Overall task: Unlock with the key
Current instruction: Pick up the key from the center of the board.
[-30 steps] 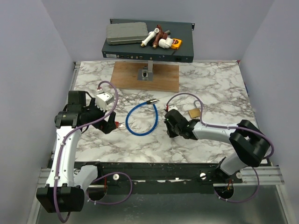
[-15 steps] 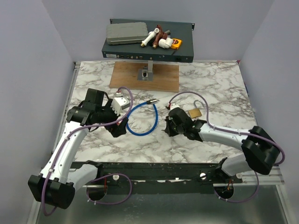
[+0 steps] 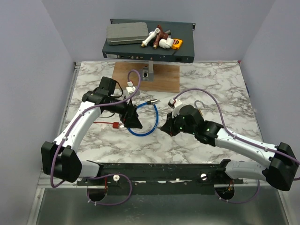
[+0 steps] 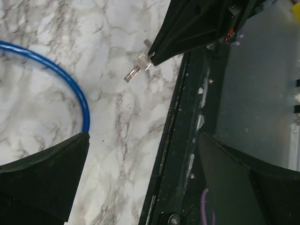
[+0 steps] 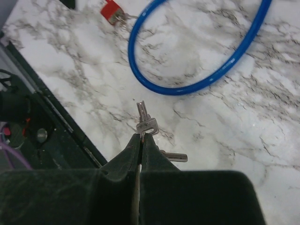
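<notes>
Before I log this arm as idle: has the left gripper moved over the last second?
Yes. The left gripper swung right, from left of the blue cable loop to over its left edge.

A blue cable (image 5: 187,90) loops on the marble table (image 3: 220,89), wooden board (image 3: 164,77) lying behind it

blue cable (image 3: 156,117) loop obstructs centre; table's (image 3: 211,89) right open.

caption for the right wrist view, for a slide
The right gripper, shut on a small silver key over the marble table, with the blue cable loop beyond.
</notes>
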Tool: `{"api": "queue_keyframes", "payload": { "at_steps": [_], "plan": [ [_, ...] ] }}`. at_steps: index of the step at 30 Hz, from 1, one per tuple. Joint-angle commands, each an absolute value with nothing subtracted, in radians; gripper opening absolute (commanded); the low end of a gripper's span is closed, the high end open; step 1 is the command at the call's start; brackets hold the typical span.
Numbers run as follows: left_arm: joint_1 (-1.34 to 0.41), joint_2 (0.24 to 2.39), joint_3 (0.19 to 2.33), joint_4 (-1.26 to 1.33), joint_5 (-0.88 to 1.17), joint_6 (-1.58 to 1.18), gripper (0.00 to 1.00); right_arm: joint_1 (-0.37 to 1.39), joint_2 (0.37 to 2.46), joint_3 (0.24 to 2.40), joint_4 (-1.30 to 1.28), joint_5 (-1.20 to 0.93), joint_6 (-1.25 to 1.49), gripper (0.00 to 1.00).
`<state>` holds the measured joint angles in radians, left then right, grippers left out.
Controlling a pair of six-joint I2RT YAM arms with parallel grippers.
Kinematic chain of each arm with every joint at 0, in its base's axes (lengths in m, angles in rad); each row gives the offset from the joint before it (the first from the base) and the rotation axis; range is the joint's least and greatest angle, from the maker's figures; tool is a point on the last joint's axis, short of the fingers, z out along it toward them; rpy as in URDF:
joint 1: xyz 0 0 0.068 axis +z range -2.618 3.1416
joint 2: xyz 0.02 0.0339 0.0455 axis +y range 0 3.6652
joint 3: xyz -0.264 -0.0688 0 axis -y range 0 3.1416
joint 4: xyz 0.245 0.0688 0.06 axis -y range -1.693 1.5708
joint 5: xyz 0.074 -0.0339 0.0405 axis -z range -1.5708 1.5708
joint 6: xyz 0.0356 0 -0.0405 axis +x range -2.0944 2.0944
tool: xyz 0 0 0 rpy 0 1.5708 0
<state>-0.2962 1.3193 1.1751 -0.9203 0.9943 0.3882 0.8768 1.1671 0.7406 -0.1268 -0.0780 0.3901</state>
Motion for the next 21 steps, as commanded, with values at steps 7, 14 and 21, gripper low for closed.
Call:
{"api": "queue_keyframes", "payload": {
  "at_steps": [7, 14, 21],
  "plan": [
    [-0.302, 1.353, 1.192, -0.872, 1.407, 0.308, 0.98, 0.954, 1.117, 0.987, -0.261, -0.219, 0.209, 0.01],
    [-0.301, 1.322, 1.156, -0.826, 1.521, 0.237, 0.98, 1.008, 1.160, 1.128, -0.331, -0.211, 0.103, 0.01],
    [-0.298, 1.307, 1.146, -0.833, 1.588, 0.236, 0.96, 1.045, 1.183, 1.186, -0.356, -0.216, 0.072, 0.01]
  ]
}}
